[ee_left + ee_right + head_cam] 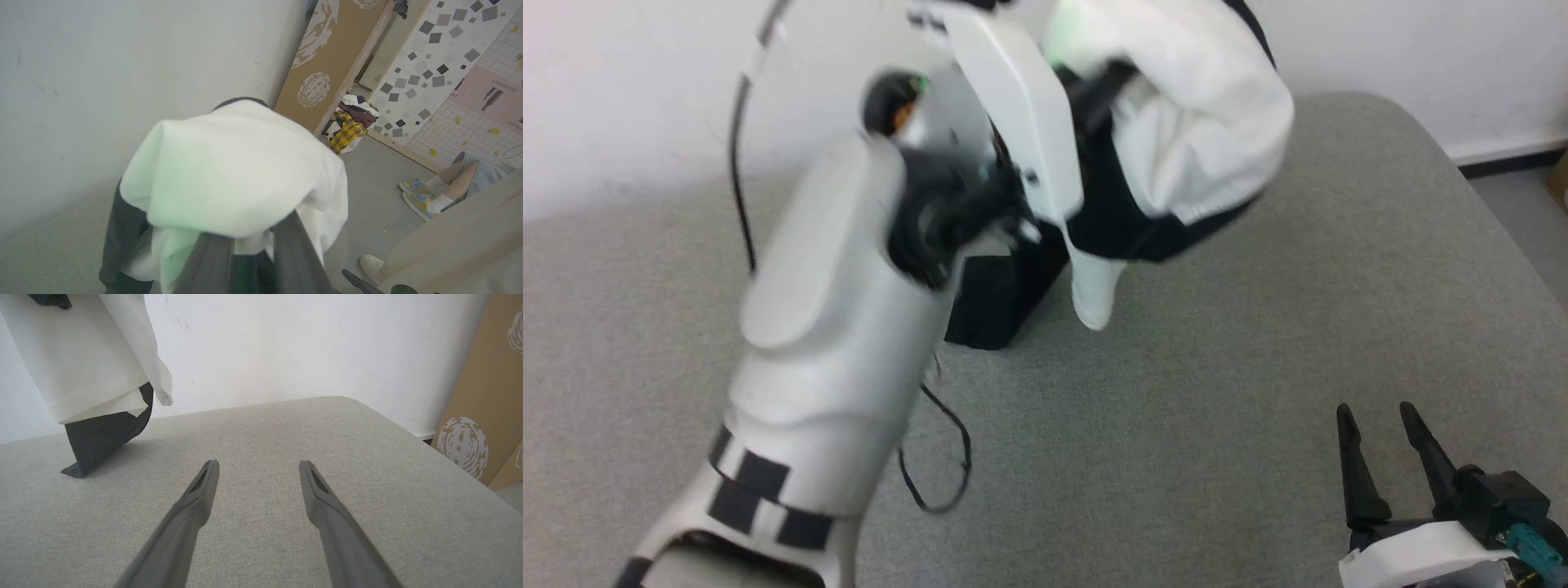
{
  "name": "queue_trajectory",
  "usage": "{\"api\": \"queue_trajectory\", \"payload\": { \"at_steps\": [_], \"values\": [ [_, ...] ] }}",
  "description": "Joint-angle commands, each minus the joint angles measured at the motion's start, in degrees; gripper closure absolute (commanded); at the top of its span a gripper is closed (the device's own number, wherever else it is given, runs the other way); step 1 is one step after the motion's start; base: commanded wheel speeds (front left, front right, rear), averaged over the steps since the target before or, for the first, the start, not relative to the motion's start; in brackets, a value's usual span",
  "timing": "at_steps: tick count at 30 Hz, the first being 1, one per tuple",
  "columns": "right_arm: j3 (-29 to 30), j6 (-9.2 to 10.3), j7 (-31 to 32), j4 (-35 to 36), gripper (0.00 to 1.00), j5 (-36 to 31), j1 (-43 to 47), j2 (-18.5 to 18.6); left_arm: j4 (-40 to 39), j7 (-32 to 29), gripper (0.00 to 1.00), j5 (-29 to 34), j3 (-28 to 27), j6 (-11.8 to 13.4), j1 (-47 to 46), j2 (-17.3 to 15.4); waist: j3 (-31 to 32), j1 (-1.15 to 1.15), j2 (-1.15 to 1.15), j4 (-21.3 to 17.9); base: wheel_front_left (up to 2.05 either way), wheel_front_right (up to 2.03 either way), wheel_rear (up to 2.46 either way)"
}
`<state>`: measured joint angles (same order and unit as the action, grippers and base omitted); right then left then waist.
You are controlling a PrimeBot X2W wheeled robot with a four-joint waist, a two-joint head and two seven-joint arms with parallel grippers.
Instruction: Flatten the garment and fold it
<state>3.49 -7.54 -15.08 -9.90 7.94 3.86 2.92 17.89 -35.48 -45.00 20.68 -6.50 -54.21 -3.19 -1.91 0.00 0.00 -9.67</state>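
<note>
- Left gripper (255,228): fingers nearly together, pinched on a bunch of the garment (229,171). The tips are buried in the cloth, so I can't see the exact pinch point.
- The garment hangs off that gripper, raised above the table (1176,408), bunched and not flat.
- Head view: the white body of the garment (1201,122) balloons at the top, with black parts below it. A black flap drops to the table and a white tip dangles just beside it.
- Right wrist view: the garment (81,367) is at upper left. Its black lower end touches the table (261,424); the white part is off it.
- The left arm (833,327) reaches up across the left of the head view, blurred. A thin black cable (947,474) loops beside it.
- Right gripper (1376,412): fingers spread wide with nothing between them, low at the near right of the table and well apart from the garment.
- Right wrist view: the same gripper (258,463) is over bare grey cloth.
- Beyond the table: a white wall (286,347) and a brown cardboard panel (327,53) leaning on it.
- A pile of clothes (351,122) lies on the floor by the panel.
- A person's legs (445,188) in pale sneakers are on the floor at the right of the left wrist view.
</note>
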Motion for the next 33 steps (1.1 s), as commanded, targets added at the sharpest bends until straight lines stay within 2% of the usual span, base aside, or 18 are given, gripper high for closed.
{"api": "queue_trajectory", "payload": {
  "at_steps": [1, 6, 12, 17, 21, 22, 23, 29, 33],
  "values": [
    [0.05, 0.05, 0.08, 0.07, 0.0, 0.46, -0.73, -0.04, -0.11, 2.34, 1.0, -1.33, 1.44, -0.15, 2.17, 0.27, -1.61, 0.0, 0.0, -0.95, 0.0, 0.0, 0.0],
    [-0.01, 0.05, 0.08, 0.13, 0.0, 0.71, -1.8, -0.04, 3.38, 10.41, 1.0, -1.01, 8.83, 2.09, 7.94, 0.29, -3.76, 0.0, 0.0, -0.79, 0.0, 0.0, 0.0],
    [-0.85, 0.05, 0.08, 0.26, 0.0, 0.79, -3.76, -0.04, 14.34, 17.19, 1.0, 5.66, 13.84, 6.0, 11.51, -0.14, -6.86, 0.0, 0.0, -0.85, 0.0, 0.0, 0.0],
    [-1.32, 0.05, 0.08, 0.09, 0.0, 0.75, -4.85, -0.04, 24.17, 16.66, 1.0, 10.0, 17.88, 7.54, 11.76, -0.81, -8.85, 0.0, 0.0, -0.86, 0.0, 0.0, 0.0],
    [-1.12, 0.05, 0.08, -0.11, 0.0, 0.61, -5.47, -0.04, 28.05, 18.33, 1.0, 9.64, 18.43, 8.09, 11.59, -0.25, -9.74, 0.0, 0.0, -0.13, 0.0, 0.0, 0.0],
    [-1.08, 0.05, 0.08, -0.2, 0.0, 0.51, -5.6, -0.04, 28.39, 19.23, 0.61, 9.18, 18.36, 8.08, 11.42, -0.09, -9.7, 0.0, 0.0, 0.2, 0.0, 0.0, 0.0],
    [-0.93, 0.05, 0.08, -0.3, 0.0, 0.4, -5.67, -0.04, 28.57, 19.85, 0.0, 8.78, 18.58, 7.72, 11.16, 0.03, -9.54, 0.0, 0.0, 0.58, 0.0, 0.0, 0.0],
    [-0.14, 0.05, 0.08, -0.85, 0.0, -0.17, -4.79, -0.04, 24.65, 24.07, 0.0, 5.07, 19.77, 6.37, 9.19, 0.28, -6.82, 0.0, 0.0, 3.4, 0.0, 0.0, 0.0],
    [0.25, 0.05, 0.08, -0.97, 0.0, -0.23, -3.5, -0.04, 19.95, 26.64, 0.0, 4.48, 20.6, 7.12, 9.58, 0.29, -4.89, 0.0, 0.0, 5.56, 0.0, 0.0, 0.0]
  ]
}}
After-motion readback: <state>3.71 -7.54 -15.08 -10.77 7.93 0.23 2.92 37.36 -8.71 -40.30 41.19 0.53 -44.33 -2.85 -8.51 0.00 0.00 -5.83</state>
